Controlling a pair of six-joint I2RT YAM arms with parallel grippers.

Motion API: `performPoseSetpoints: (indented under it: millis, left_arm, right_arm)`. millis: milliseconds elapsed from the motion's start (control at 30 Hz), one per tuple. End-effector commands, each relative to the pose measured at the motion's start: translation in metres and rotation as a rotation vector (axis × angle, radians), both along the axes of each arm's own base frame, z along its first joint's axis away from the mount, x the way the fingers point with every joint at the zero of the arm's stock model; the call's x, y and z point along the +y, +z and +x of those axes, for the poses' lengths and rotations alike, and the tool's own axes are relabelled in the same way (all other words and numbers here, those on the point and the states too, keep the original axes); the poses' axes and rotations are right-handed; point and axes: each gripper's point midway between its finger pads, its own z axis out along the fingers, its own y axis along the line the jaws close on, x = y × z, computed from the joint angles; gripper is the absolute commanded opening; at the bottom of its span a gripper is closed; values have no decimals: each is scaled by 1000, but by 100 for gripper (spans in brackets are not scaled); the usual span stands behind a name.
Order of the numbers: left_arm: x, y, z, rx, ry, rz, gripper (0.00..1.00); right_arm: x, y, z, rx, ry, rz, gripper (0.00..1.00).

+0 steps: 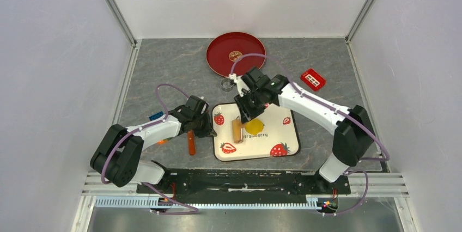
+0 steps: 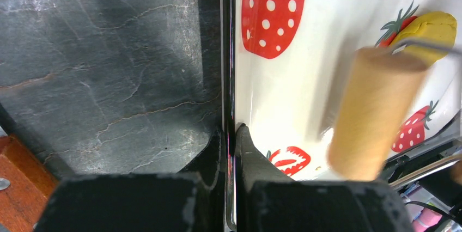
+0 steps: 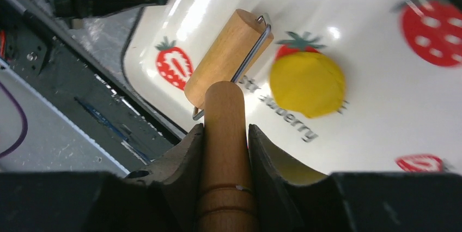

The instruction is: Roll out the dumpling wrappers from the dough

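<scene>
A lump of yellow dough (image 1: 254, 126) (image 3: 308, 82) lies flattened on the white strawberry mat (image 1: 261, 147). Just to its left stands the wooden roller (image 1: 237, 130) (image 3: 226, 58), and my right gripper (image 1: 243, 116) (image 3: 224, 128) is shut on the roller's wooden handle. My left gripper (image 1: 208, 127) (image 2: 231, 131) is shut on the mat's left edge, its fingers pinching the rim. In the left wrist view the roller (image 2: 376, 117) stands in front of the dough (image 2: 427, 28). One small yellowish design is printed in the middle of the red plate (image 1: 218, 58) at the back.
A metal ring cutter (image 1: 226, 83) sits between plate and mat. A red box (image 1: 312, 79) lies at the right. An orange-handled tool (image 1: 190, 142) and a blue item (image 1: 156, 116) lie by the left arm. White walls enclose the grey table.
</scene>
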Motion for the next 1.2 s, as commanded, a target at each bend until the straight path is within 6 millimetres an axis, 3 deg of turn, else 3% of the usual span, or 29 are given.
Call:
performPoseSetpoints:
  millis: [0,100,233,533,867,967,1167]
  left_arm:
    - [34,-27,-14,57,47,176,2]
    - [34,-27,-14,57,48,175,2]
    - [34,-28,-15,56,48,175,2]
    - [35,-28,-14,58,47,177,2]
    - [35,-27,-15,59,47,177,2]
    - [34,-27,-14,59,47,176,2]
    - [34,-28,-14,59,46,178,2]
  right_arm:
    - [-40,59,35,-134,-143,3,0]
    - [-75,63,46,-124,-235,-17,0]
    - [-111,53,57,-109,-294,-106,0]
    - [-110,19,58,-31,-272,-155,0]
    - [-137,-22,45,-2,-280,-295,0]
    - [-142,-14,49,-36,-302,-311,0]
    - [-129,44,68,-126,-305,-236,0]
